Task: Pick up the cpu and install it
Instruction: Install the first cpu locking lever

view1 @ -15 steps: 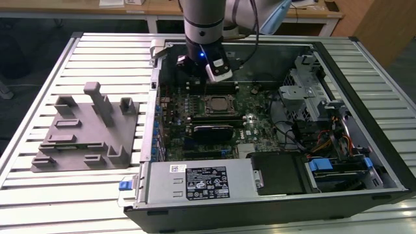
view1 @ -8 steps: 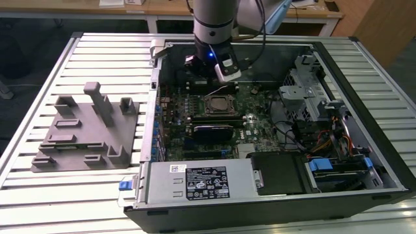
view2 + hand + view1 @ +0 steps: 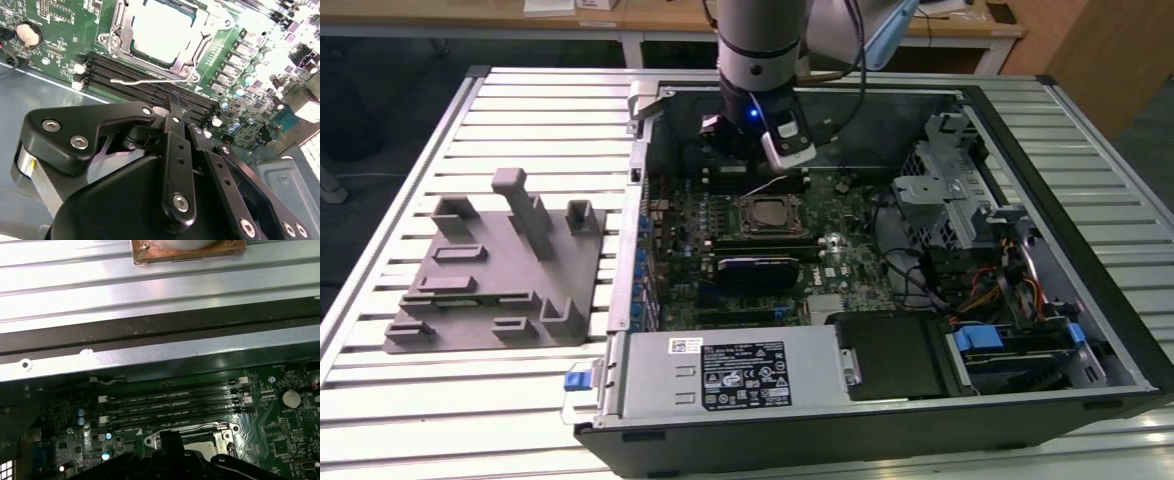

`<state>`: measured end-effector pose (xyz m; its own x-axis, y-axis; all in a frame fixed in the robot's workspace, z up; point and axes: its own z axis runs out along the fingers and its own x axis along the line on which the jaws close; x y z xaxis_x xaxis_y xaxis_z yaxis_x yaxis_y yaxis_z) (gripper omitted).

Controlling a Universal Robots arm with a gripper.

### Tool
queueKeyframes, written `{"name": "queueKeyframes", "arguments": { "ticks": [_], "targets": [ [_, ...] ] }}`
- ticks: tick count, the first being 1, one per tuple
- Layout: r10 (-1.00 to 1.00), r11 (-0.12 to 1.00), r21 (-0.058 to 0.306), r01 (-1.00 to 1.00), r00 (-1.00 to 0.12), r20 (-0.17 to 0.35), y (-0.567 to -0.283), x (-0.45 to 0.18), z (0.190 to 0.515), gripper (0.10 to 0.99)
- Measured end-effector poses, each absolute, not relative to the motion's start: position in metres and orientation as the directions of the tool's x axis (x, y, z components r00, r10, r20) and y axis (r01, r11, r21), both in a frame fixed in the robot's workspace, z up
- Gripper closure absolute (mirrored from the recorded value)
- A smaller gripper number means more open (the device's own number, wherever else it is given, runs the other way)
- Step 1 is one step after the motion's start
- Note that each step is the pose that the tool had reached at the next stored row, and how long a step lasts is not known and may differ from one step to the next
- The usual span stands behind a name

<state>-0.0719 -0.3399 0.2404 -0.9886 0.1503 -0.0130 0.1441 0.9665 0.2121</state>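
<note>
Silver-grey cpu (image 3: 162, 30) sits flat in the motherboard socket (image 3: 770, 212), near the middle of the exterior view, inside an open computer case (image 3: 854, 440) on a worktop (image 3: 520, 110). Black hand (image 3: 172, 112) hovers just beside the socket (closed). Placement looks done, so installing is the step in hand; any next move calls for care around the thin socket lever (image 3: 150, 79).
</note>
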Motion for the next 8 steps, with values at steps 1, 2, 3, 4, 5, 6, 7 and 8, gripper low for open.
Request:
{"name": "queueKeyframes", "arguments": {
  "ticks": [1,2,3,4,5,6,7,8],
  "targets": [
    [0.15,0.967,0.213,0.143,-0.988,-0.02,-0.34,-0.072,0.24,0.98],
    [0.15,0.967,0.214,0.141,-0.988,-0.03,-0.34,-0.072,0.2396,0.98],
    [0.15,0.967,0.216,0.138,-0.988,-0.039,-0.34,-0.072,0.2393,0.98],
    [0.15,0.967,0.217,0.136,-0.987,-0.049,-0.34,-0.072,0.239,0.98],
    [0.15,0.967,0.219,0.134,-0.987,-0.06,-0.34,-0.072,0.2387,0.98],
    [0.15,0.967,0.22,0.132,-0.986,-0.07,-0.3401,-0.072,0.2385,0.98],
    [0.15,0.967,0.221,0.13,-0.985,-0.079,-0.3401,-0.072,0.2381,0.98],
    [0.15,0.967,0.222,0.128,-0.985,-0.087,-0.3402,-0.072,0.2377,0.98]
  ]
}}
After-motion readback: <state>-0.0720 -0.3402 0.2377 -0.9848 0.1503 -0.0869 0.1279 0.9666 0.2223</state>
